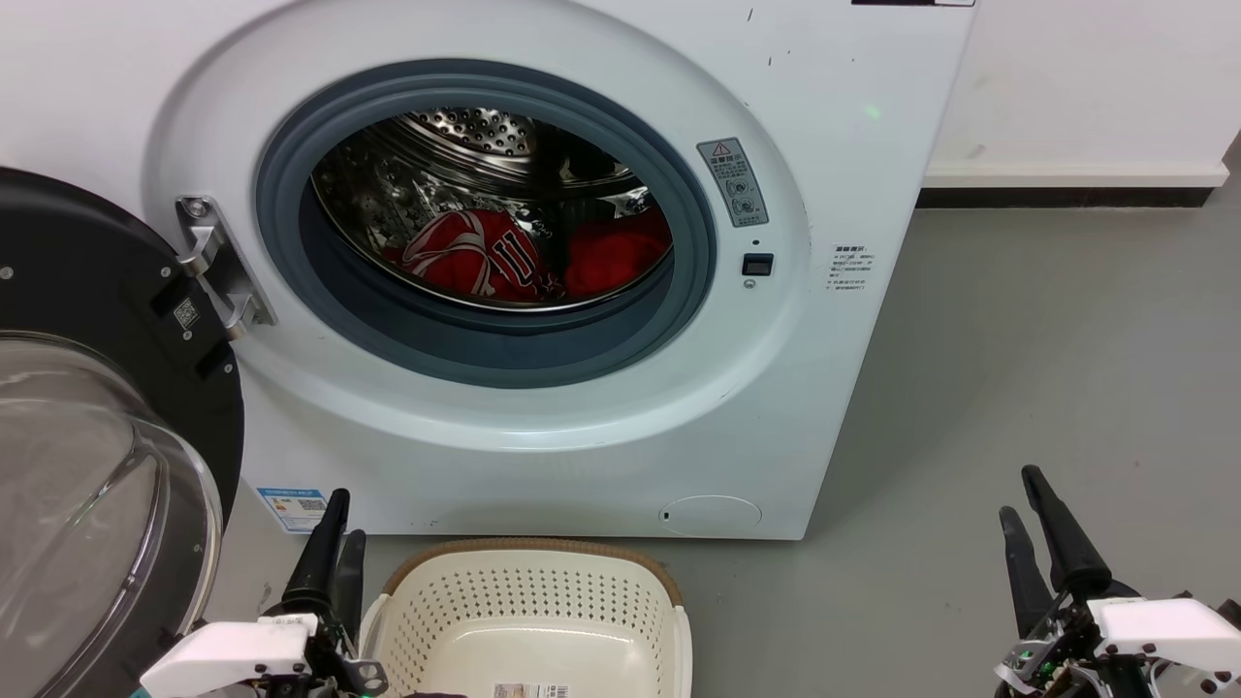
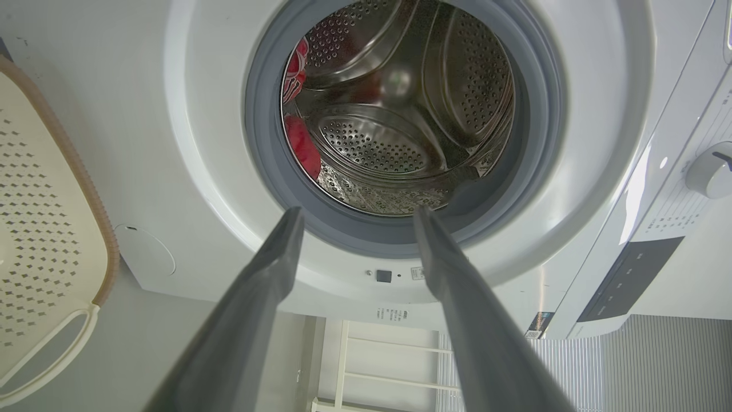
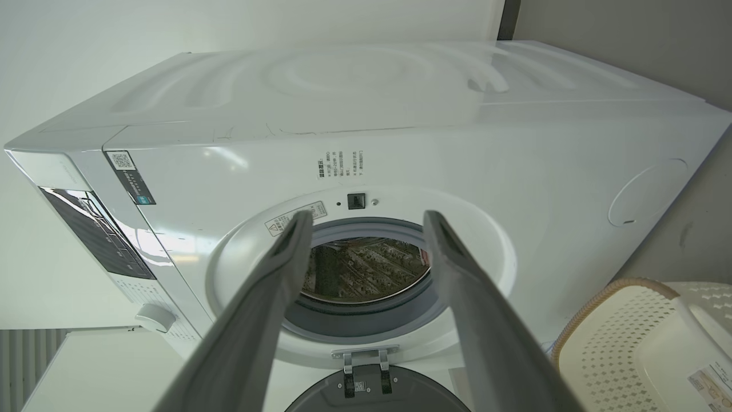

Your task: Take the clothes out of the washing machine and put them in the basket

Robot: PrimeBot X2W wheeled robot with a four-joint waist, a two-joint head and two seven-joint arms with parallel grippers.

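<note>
The white washing machine [image 1: 834,116] stands with its black-framed glass door [image 1: 87,456] swung open to the left. In its steel drum lie the clothes: a red jersey [image 1: 475,254] with white trim and a plain red cloth [image 1: 613,254] to its right. The cream basket [image 1: 528,606] sits on the floor in front of the washer, nothing in it but a label. My left gripper [image 1: 339,528] is open just left of the basket. My right gripper [image 1: 1023,504] is open low at the right, far from the drum. The left wrist view looks into the drum past my gripper [image 2: 357,216].
Grey floor [image 1: 1047,368] stretches to the right of the washer, up to a white wall with a dark baseboard [image 1: 1066,194]. The open door takes up the lower left. The washer's control panel and knob [image 2: 709,170] show in the left wrist view.
</note>
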